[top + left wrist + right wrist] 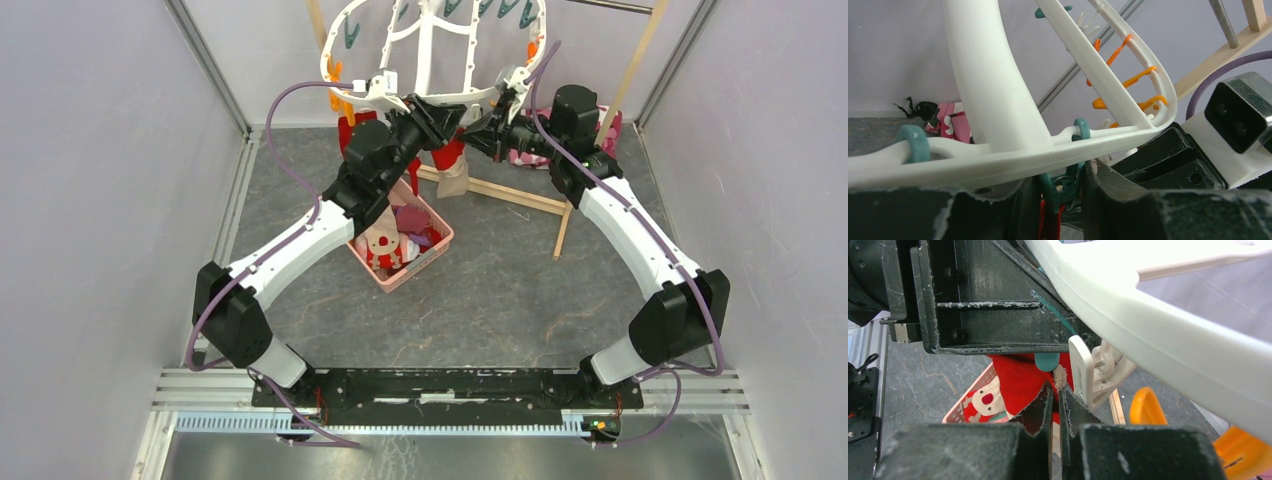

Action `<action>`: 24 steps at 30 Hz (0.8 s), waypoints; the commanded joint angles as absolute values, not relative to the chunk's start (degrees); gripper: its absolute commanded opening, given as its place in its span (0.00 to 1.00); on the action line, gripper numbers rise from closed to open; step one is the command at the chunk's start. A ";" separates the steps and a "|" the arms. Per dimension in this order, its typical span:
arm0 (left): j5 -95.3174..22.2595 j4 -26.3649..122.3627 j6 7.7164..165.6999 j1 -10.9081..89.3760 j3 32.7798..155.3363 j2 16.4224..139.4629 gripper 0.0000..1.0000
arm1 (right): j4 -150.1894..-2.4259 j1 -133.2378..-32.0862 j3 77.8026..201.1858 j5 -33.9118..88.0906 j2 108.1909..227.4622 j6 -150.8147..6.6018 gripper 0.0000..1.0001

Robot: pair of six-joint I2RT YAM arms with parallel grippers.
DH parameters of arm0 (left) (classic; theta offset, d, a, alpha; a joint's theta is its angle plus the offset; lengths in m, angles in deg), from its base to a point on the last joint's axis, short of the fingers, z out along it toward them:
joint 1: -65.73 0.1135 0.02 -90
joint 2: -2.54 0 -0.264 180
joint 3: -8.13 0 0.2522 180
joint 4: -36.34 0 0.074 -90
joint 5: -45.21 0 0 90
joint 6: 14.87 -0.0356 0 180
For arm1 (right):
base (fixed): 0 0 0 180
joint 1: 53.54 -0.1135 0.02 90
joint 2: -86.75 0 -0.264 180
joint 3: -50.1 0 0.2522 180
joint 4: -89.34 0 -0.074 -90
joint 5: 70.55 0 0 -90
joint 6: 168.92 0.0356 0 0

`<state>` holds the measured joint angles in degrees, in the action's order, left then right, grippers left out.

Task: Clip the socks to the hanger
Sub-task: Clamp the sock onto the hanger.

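Under the near rim of the large white plastic oval hanger, the left gripper squeezes a teal plastic peg. The right gripper, pressed almost together, appears to pinch the cuff of a soft red-and-beige fabric sock just below that peg, beside a hanging red sock. The red-and-beige sock looks light and limp, so it is best held at the cuff edge, close to the hanger's springy peg.
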<state>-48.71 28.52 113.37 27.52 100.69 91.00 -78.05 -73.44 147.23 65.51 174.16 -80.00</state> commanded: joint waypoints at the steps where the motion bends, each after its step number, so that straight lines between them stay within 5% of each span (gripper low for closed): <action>1: -46.17 24.89 110.22 27.74 100.76 89.51 0.02 | -78.84 -72.81 150.17 67.09 173.71 -79.18 0.00; 24: -42.77 24.17 109.96 28.12 100.82 89.82 0.02 | -79.01 -71.13 150.26 67.95 173.93 -75.78 0.00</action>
